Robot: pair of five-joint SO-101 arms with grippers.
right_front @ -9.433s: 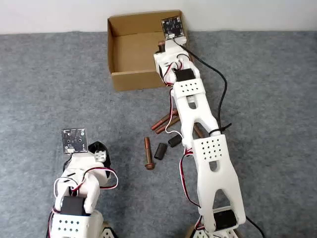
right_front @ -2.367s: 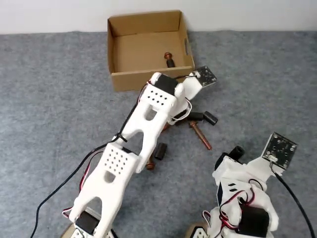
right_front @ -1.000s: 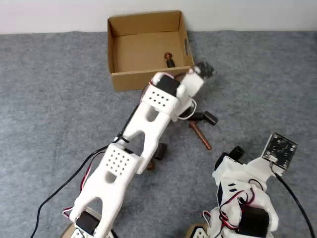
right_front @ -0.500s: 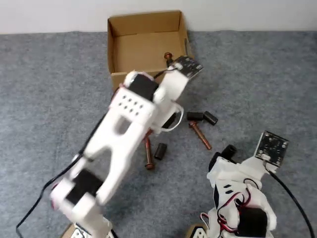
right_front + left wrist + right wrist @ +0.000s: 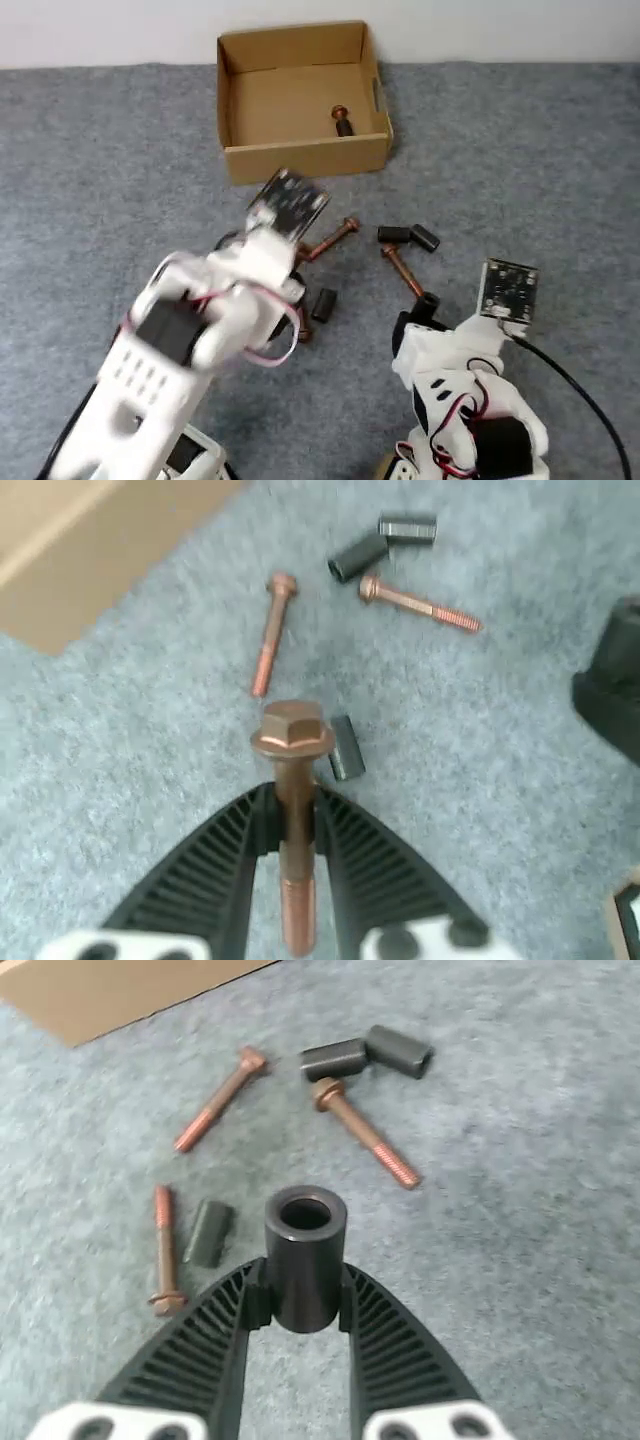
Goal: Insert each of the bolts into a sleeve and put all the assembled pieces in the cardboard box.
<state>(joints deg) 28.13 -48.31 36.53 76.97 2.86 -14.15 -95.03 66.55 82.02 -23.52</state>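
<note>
My left gripper (image 5: 293, 798) is shut on a copper bolt (image 5: 292, 780), head pointing away, held above the grey carpet. A black sleeve (image 5: 305, 1255) stands upright in my right gripper (image 5: 303, 1278), which is shut on it; the sleeve (image 5: 428, 300) sits at the near right. Loose bolts (image 5: 330, 240) (image 5: 403, 270) and sleeves (image 5: 393, 234) (image 5: 425, 238) (image 5: 323, 305) lie mid-carpet. Another bolt (image 5: 163, 1250) lies beside a sleeve (image 5: 208, 1232). The cardboard box (image 5: 300, 158) at the back holds one assembled piece (image 5: 342, 120).
The left arm (image 5: 200, 330) covers the near left of the carpet, its wrist camera board (image 5: 288, 200) just in front of the box. The right arm (image 5: 470, 400) fills the near right. Bare carpet lies at the far left and far right.
The left arm has pulled back from beside the box toward the near left, carrying its bolt. The right arm has shifted a little left with the sleeve.
</note>
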